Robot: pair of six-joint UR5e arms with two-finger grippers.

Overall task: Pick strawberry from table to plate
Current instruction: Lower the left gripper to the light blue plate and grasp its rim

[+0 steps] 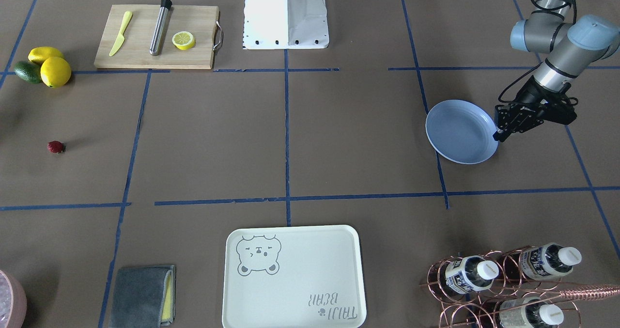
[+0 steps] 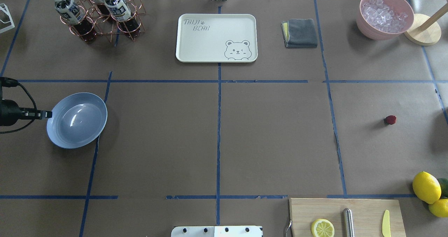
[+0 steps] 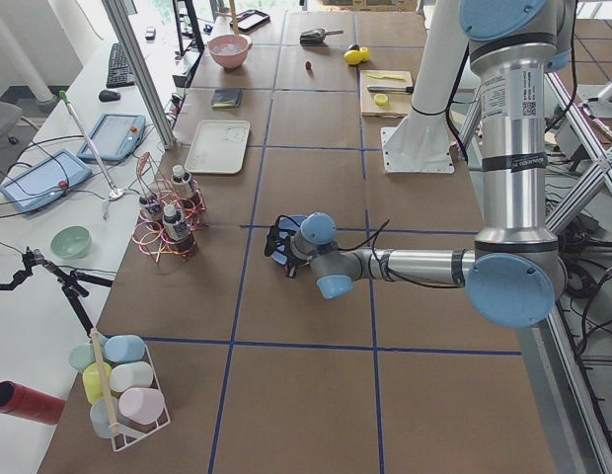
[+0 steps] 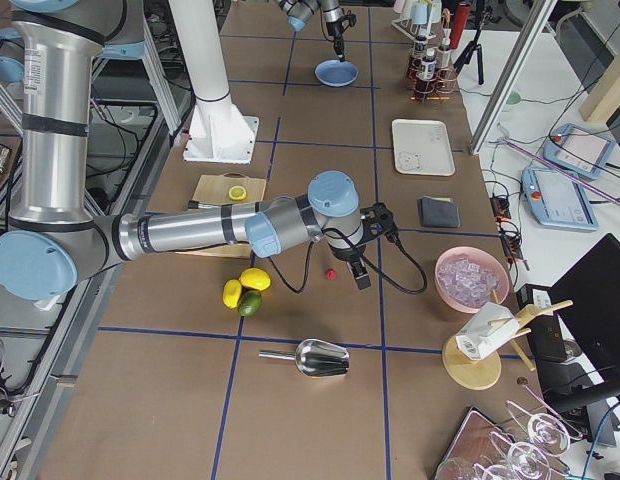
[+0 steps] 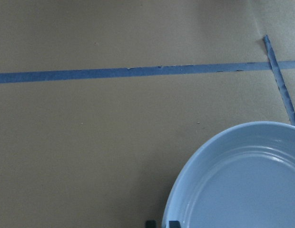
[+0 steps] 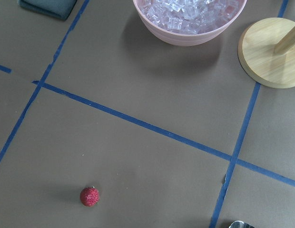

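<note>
The strawberry (image 1: 55, 147) (image 2: 390, 119) (image 6: 89, 196), small and dark red, lies alone on the brown table (image 2: 217, 142). The light-blue plate (image 1: 460, 132) (image 2: 77, 119) (image 5: 242, 180) is far across the table from it and sits slightly tilted. My left gripper (image 1: 499, 135) (image 2: 49, 114) is at the plate's outer rim, with its fingertips (image 5: 150, 223) close together on either side of the rim. My right gripper (image 4: 362, 278) shows only in the exterior right view, hovering beside the strawberry (image 4: 331, 272). I cannot tell whether it is open or shut.
A cutting board (image 1: 155, 37) carries a lemon half, a yellow knife and a metal rod. Lemons and an avocado (image 1: 46, 66) lie near it. A cream bear tray (image 1: 293, 277), grey cloth (image 1: 143, 296), bottle rack (image 1: 503, 282) and pink ice bowl (image 2: 385, 14) line the far side.
</note>
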